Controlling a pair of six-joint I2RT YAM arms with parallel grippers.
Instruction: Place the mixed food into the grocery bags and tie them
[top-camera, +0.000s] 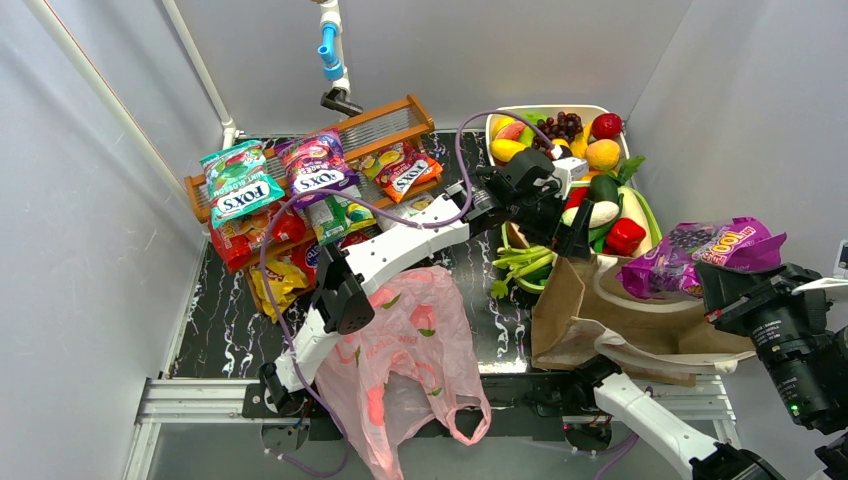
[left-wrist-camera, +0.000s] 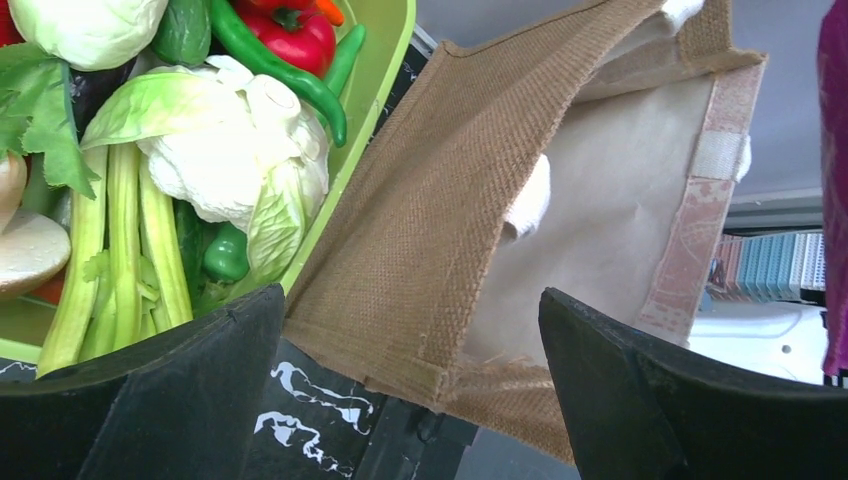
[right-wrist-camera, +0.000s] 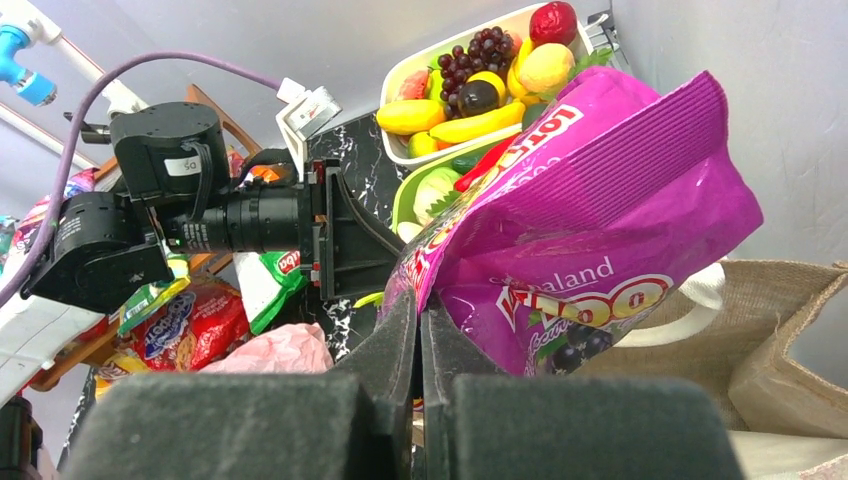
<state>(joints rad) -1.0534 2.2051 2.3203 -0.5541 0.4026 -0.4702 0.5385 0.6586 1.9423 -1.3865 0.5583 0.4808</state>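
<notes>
We're early: right gripper (right-wrist-camera: 420, 335) pinches purple packet (right-wrist-camera: 600, 220) over brown tote (top-camera: 562, 310), left gripper (left-wrist-camera: 408, 310) spread wide beside it, nothing looks tied.

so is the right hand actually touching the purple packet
Touching. The right wrist view shows the right hand clamped shut on the lower edge of the purple packet, no gap.

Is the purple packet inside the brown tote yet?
Not yet: the right gripper holds the purple packet above the brown tote, clear of its mouth.
</notes>
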